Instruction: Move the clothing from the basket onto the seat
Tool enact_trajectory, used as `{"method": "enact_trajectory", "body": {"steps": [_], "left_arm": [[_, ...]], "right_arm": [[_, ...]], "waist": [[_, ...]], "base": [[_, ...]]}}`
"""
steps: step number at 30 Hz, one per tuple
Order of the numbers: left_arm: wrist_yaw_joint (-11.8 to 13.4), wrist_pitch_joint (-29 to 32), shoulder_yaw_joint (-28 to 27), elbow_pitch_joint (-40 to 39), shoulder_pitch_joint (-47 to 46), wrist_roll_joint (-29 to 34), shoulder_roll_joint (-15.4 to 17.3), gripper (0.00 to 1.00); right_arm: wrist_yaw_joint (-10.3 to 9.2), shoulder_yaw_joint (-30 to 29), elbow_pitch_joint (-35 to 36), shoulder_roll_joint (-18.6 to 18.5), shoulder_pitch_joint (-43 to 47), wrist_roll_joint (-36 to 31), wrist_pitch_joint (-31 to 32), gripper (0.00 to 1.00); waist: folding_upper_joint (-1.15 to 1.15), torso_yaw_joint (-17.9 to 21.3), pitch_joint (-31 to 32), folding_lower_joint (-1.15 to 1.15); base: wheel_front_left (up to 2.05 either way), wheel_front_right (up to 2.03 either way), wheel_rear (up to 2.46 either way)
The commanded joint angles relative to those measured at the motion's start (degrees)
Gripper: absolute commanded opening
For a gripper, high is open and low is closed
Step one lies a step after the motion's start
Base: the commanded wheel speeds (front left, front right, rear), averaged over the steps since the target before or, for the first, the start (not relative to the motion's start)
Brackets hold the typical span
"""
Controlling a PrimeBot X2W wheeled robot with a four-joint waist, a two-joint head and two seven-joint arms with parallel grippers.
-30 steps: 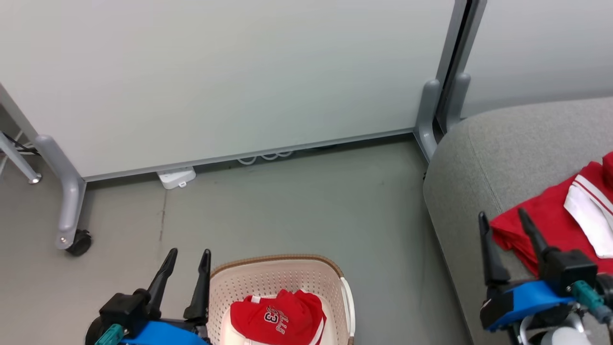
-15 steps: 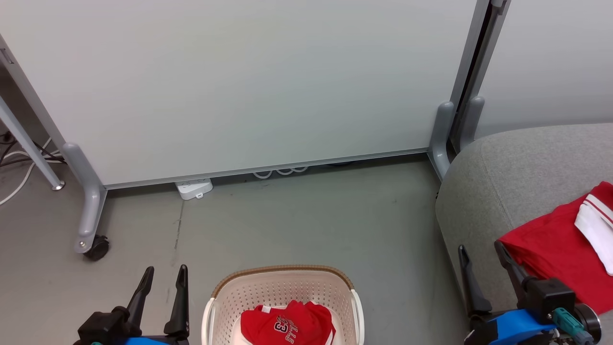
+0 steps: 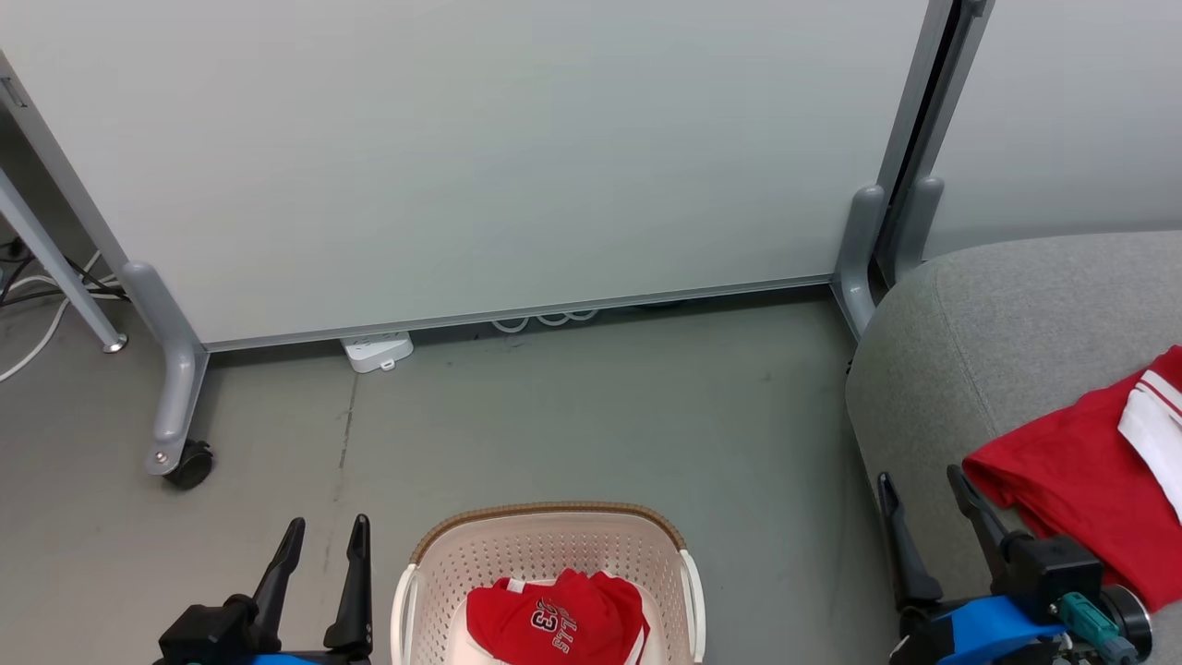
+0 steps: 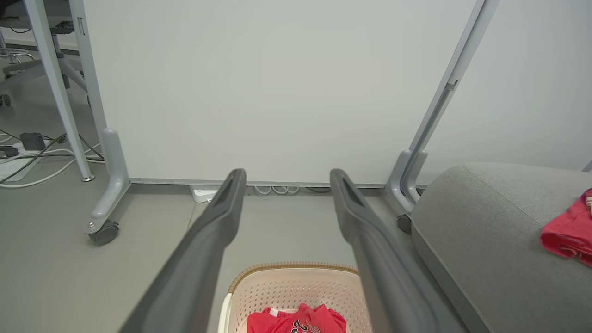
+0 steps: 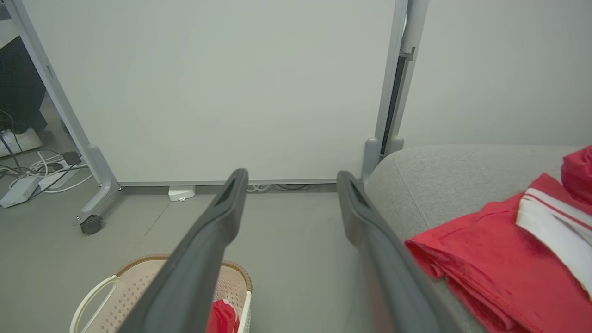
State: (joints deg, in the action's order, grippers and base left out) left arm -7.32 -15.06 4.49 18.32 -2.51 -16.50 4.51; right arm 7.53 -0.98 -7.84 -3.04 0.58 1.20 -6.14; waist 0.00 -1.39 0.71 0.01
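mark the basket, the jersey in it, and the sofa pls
basket [image 3: 549, 507], head view, on the brown far rim
jersey [image 3: 554, 621], head view, on the red fabric by the number
sofa [image 3: 997, 351], head view, on bare grey upholstery
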Motion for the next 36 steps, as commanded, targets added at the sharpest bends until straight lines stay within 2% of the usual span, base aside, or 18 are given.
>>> {"method": "enact_trajectory", "body": {"steps": [1, 13, 19, 23, 29, 36], "left_arm": [[-0.26, -0.17, 0.16, -0.07, -0.08, 0.46, 0.0, 1.0], [-0.26, -0.18, 0.91, -0.27, -1.17, 0.38, -0.03, 1.0], [-0.26, -0.17, 2.09, -0.32, -2.98, 0.13, 0.71, 1.0], [-0.26, -0.18, 3.93, 0.33, -5.47, 0.08, 1.38, 1.0], [-0.26, -0.18, 8.61, 2.11, -12.36, -0.55, 3.66, 1.0], [-0.24, -0.18, 14.01, 8.74, -20.62, -2.13, 6.4, 1.0]], "right_arm": [[-0.08, 0.18, 0.03, 0.25, -0.49, 0.19, -0.25, 1.0], [-0.08, 0.79, 0.77, 0.24, -1.23, 0.88, -0.11, 1.0], [-0.08, 1.12, 1.8, 0.24, -2.98, 0.91, -0.1, 1.0], [-0.08, 1.71, 3.06, 0.23, -5.84, 0.53, -0.39, 1.0], [-0.07, 3.9, 5.07, 0.23, -12.11, 0.02, -0.86, 1.0], [-0.07, 7.34, 5.3, 0.22, -19.12, 1.28, -2.71, 1.0]], "waist": [[0.0, 0.01, -0.15, -0.01], [0.0, 0.23, -1.78, -0.01], [0.0, 1.16, -5.28, -0.01], [0.0, 2.57, -9.88, -0.01], [0.0, 5.42, -20.27, -0.01], [0.0, 9.77, -30.6, -0.01]], "base": [[0.0, 0.0, 0.0], [0.0, 0.0, 0.0], [0.0, 0.0, 0.0], [0.0, 0.0, 0.0], [0.0, 0.0, 0.0], [0.0, 0.0, 0.0]]}}
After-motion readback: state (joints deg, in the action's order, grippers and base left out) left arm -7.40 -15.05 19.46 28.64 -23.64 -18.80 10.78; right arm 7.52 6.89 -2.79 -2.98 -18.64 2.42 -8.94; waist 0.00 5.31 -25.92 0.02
